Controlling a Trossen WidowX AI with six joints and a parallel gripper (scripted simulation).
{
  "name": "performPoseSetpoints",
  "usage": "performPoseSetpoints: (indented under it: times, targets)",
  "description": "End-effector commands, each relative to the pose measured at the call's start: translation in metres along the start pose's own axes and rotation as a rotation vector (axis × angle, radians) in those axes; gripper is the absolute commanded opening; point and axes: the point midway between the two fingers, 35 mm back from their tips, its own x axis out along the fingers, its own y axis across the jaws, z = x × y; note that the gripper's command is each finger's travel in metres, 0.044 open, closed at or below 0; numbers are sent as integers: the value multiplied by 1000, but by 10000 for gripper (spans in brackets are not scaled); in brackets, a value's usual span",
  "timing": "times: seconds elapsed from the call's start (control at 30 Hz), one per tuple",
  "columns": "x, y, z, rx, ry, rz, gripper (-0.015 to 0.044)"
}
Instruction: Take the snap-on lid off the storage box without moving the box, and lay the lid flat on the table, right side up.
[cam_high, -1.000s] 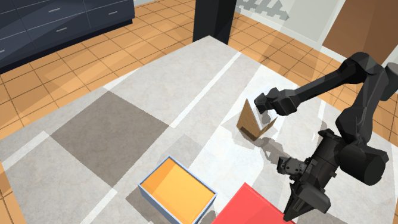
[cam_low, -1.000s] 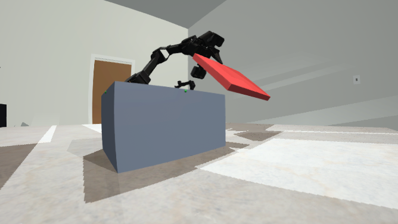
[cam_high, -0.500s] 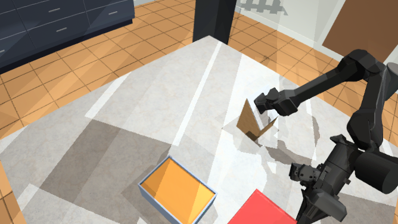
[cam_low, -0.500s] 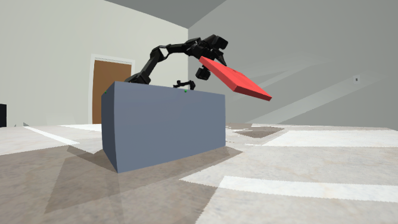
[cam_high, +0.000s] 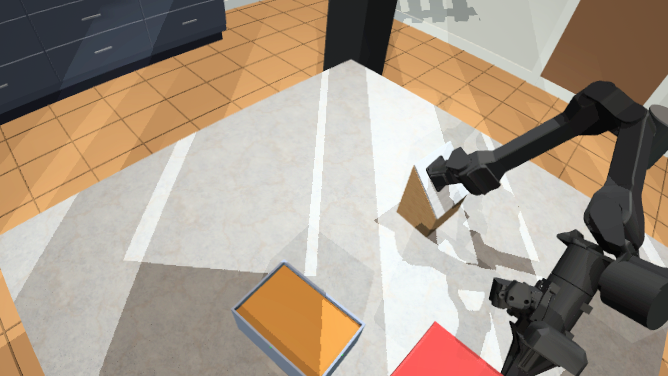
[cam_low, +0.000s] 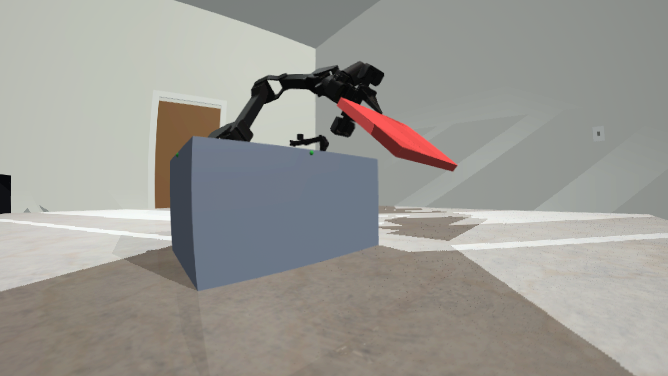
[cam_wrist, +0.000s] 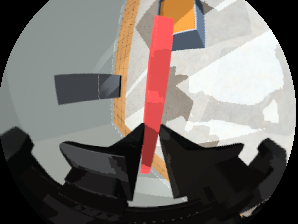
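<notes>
The top view's edge cuts off the red lid (cam_high: 442, 355).

high oblique top view, low close exterior, wrist view past fingertips, box (cam_high: 295, 320) (cam_low: 285, 215) (cam_wrist: 192, 37) shared
</notes>
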Motion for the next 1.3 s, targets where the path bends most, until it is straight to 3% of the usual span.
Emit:
performPoseSetpoints:
  times: [0.0,1.27]
  targets:
    - [2,-1,2,4,-6,14,0]
    - [23,-26,2,6,-4,14,0]
